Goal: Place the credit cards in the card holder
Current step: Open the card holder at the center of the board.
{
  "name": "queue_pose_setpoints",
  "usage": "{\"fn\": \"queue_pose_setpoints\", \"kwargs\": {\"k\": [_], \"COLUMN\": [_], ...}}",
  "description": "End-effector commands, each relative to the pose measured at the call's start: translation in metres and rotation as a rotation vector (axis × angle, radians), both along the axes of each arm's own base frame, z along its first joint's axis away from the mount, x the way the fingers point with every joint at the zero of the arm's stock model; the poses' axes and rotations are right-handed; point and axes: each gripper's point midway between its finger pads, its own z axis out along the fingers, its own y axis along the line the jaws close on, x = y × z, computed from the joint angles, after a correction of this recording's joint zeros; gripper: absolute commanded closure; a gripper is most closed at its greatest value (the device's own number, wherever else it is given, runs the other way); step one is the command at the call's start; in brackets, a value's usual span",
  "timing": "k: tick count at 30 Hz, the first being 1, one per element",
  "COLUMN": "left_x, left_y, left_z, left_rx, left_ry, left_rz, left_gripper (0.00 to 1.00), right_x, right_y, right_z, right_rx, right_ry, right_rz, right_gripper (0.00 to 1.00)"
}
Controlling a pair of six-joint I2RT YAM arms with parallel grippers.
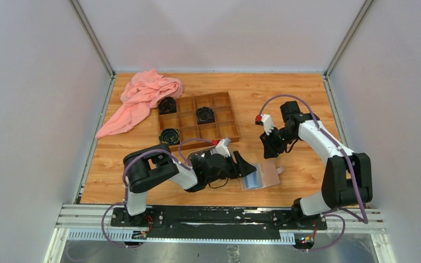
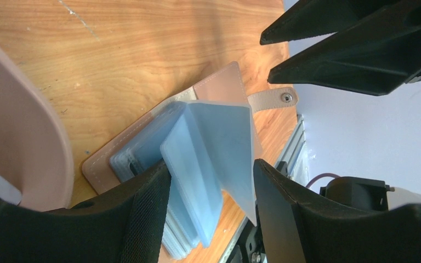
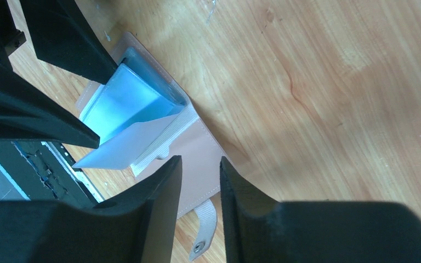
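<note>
White walls close in a wooden surface (image 1: pixel 296 98). The card holder (image 1: pixel 266 176) lies open near its near edge, a little right of centre, with its tan cover flat on the wood and its pale blue sleeves (image 2: pixel 208 137) fanned upward.

The main risk, as I judge it, is the fan collapsing. One sleeve stands propped open only by the left pincer (image 2: pixel 211 170), so a small slip would let it spring flat and close the slot. The holder could also skid on the smooth wood toward the near edge, since nothing else pins it. The two pincers work close together over it, so a careless approach could knock one against the other or crease a sleeve.

The left pincer is about half spread, with its jaws on either side of the sleeve bundle but not clamping it. The right pincer (image 3: pixel 200 161) hovers just above the holder's cover, jaws narrowly parted with nothing between them. What looks like a credit card's corner shows in the tray beside the holder, and I cannot tell whether any sit inside the sleeves.
</note>
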Motion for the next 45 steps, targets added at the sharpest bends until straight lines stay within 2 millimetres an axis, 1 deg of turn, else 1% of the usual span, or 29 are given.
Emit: {"fn": "queue_pose_setpoints", "kwargs": {"k": [1, 3, 11, 14, 18, 24, 29, 33, 38, 44, 45], "left_x": [0.003, 0.002, -0.002, -0.002, -0.008, -0.021, -0.026, -0.025, -0.023, -0.022, -0.022], "left_y": [-0.008, -0.01, -0.02, -0.025, -0.037, -0.055, -0.066, -0.066, -0.064, -0.064, -0.064], "left_z": [0.001, -0.001, -0.007, -0.003, 0.008, 0.008, 0.005, -0.001, -0.008, -0.011, -0.012], "left_rx": [-0.007, -0.005, -0.007, -0.014, -0.04, -0.057, -0.062, -0.051, -0.037, -0.03, -0.029], "left_ry": [-0.018, -0.009, 0.014, -0.002, -0.021, -0.018, -0.017, -0.019, -0.016, -0.012, -0.013], "left_rz": [-0.019, -0.026, -0.07, -0.087, -0.151, -0.227, -0.263, -0.261, -0.25, -0.241, -0.239], "left_gripper": [0.41, 0.41, 0.41, 0.41, 0.41, 0.4, 0.38, 0.38, 0.38, 0.38, 0.37], "right_x": [-0.015, -0.016, -0.028, -0.032, -0.037, -0.04, -0.037, -0.029, -0.018, -0.004, -0.002], "right_y": [-0.012, -0.014, -0.019, -0.019, -0.016, -0.011, -0.009, -0.011, -0.017, -0.033, -0.036], "right_z": [-0.017, -0.022, -0.045, -0.051, -0.058, -0.06, -0.055, -0.045, -0.029, -0.009, -0.002], "right_rx": [-0.039, -0.046, -0.079, -0.076, -0.062, -0.031, -0.02, -0.003, 0.024, 0.019, 0.023], "right_ry": [0.099, 0.132, 0.254, 0.293, 0.352, 0.394, 0.375, 0.322, 0.225, 0.09, 0.056], "right_rz": [-0.002, -0.001, 0.016, 0.019, 0.026, 0.032, 0.033, 0.018, -0.02, -0.086, -0.095], "right_gripper": [0.69, 0.73, 0.81, 0.82, 0.83, 0.83, 0.83, 0.81, 0.76, 0.7, 0.69]}}
